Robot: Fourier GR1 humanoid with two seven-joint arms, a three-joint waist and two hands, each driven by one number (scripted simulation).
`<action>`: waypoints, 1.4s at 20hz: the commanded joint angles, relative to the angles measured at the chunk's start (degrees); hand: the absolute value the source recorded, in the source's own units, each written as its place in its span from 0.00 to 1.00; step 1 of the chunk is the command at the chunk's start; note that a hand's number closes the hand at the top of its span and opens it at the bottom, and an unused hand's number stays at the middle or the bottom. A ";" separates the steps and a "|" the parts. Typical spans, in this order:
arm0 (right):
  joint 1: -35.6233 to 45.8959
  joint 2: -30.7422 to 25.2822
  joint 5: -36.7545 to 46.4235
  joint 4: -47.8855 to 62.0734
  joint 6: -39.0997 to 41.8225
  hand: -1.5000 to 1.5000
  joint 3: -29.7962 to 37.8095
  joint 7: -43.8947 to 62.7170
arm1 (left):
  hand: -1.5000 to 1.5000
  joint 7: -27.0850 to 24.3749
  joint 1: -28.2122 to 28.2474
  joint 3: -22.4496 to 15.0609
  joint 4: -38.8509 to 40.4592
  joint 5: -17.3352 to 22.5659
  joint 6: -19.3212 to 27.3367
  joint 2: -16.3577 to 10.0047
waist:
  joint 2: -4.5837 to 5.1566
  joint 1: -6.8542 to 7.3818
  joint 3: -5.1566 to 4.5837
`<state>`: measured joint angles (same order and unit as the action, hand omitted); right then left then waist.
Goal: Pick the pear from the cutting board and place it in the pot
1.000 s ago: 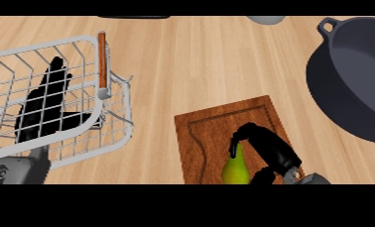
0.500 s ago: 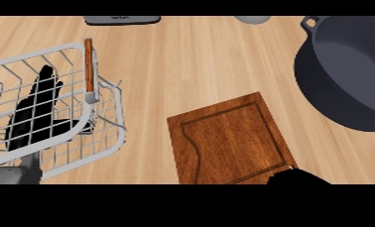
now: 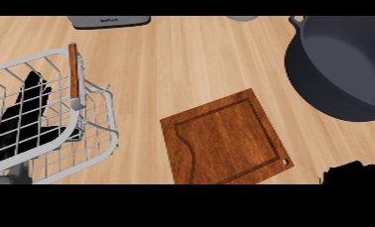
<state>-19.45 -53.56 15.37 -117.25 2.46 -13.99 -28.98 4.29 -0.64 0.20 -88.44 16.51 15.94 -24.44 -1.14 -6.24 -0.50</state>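
Only a black sliver of the right hand (image 3: 350, 172) shows, cut off at 5 o'clock just past the cutting board (image 3: 223, 139); whether it holds anything cannot be told. The pear is nowhere in sight, so its place relative to that hand is unknown. The pot (image 3: 341, 62) is cropped at 2 o'clock. The left hand (image 3: 28, 107) rests open at 9 o'clock behind the wire basket (image 3: 113, 117).
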 commanded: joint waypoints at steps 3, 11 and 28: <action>-6.43 -0.97 -18.21 -1.15 -0.64 1.00 18.78 -5.15 | 0.50 1.90 -2.94 0.86 -4.39 1.46 -0.17 -0.36 | -0.18 0.18 0.56; -8.07 -3.80 -34.83 13.41 10.58 1.00 39.50 -8.26 | 0.50 2.28 -5.57 -1.87 -4.20 -1.17 1.34 2.60 | 0.76 4.14 0.50; 19.06 -4.75 -20.22 42.39 1.61 1.00 30.94 -8.62 | 0.50 3.60 -14.14 -2.54 0.91 -1.58 -2.90 3.56 | 2.11 9.37 0.73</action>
<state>-5.02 -58.41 -13.72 -79.19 13.23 17.45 -35.55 6.82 -9.45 -3.39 -85.49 13.77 12.97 -21.07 1.15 2.22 -0.49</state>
